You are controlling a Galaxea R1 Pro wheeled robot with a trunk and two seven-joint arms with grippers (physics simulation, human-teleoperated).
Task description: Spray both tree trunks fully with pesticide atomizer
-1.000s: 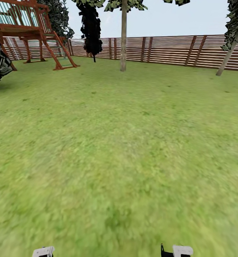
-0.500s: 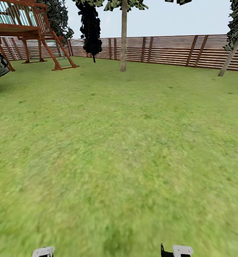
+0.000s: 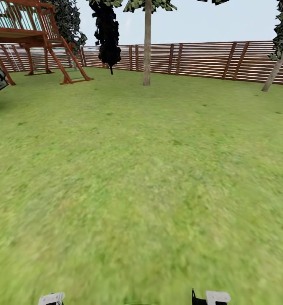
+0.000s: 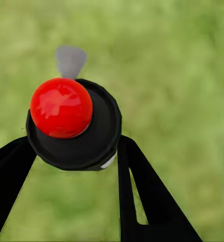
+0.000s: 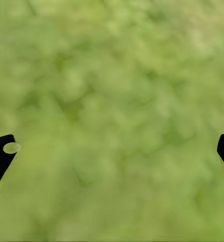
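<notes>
The left gripper (image 4: 74, 151) is clamped on the pesticide atomizer (image 4: 74, 126), a black round body with a red cap and a grey nozzle tip; its lower part is hidden. The right gripper (image 5: 112, 151) hangs with its fingers (image 5: 1, 156) wide apart over blurred grass, holding nothing. From the head, both grippers are cut off at the near edge. The floor (image 3: 141, 178) stretches far to a fence (image 3: 209, 59). A tree trunk (image 3: 147, 46) stands far centre, its crown cropped; another trunk (image 3: 275, 72) leans far right. A wooden play frame (image 3: 31, 38) sits far left.
</notes>
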